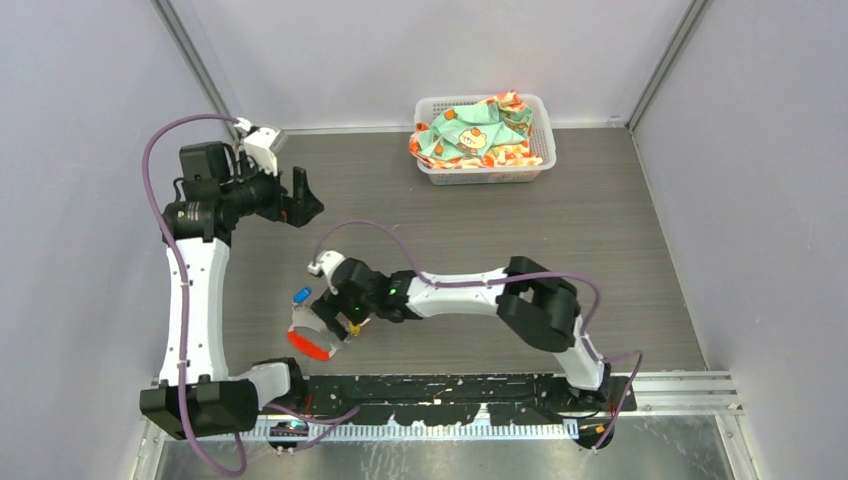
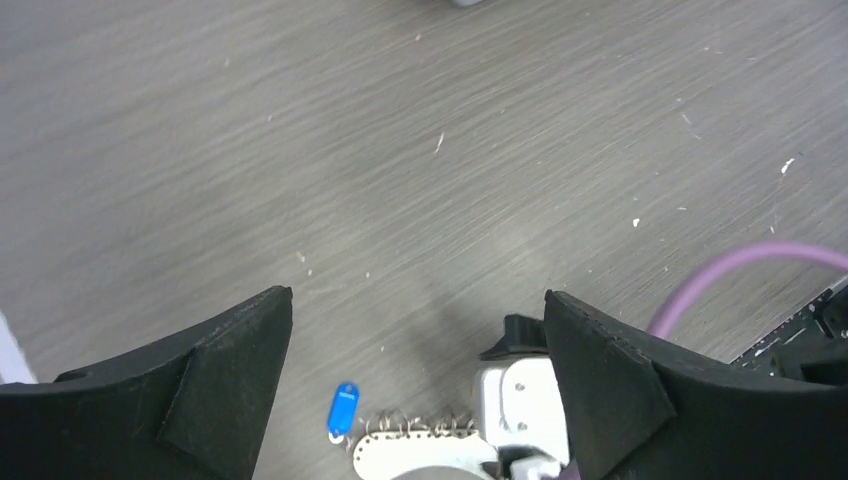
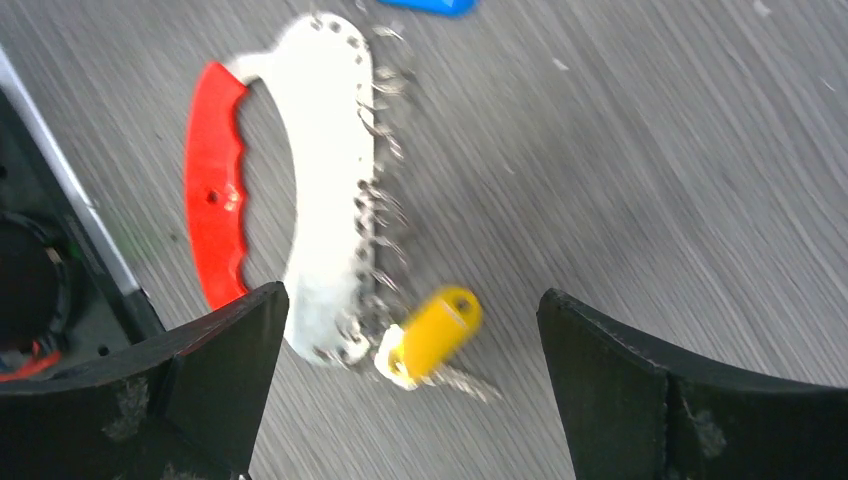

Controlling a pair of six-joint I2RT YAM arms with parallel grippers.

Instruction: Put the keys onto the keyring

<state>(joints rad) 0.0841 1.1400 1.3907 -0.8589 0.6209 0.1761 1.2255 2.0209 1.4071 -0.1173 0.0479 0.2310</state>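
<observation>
Right gripper jaws apart, empty, low over keyring. Yellow key touching ring's lower loops; hooked or not, can't tell. Blue key loose on table just beside other end. Left gripper wide, raised, empty. Check yellow first, then pinch blue by tag.

Left gripper high, right gripper low, both jaws spread wide.

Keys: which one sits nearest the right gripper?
The yellow-tagged key, between the fingers of the open right gripper; the blue-tagged key lies by the far end of the keyring.
</observation>
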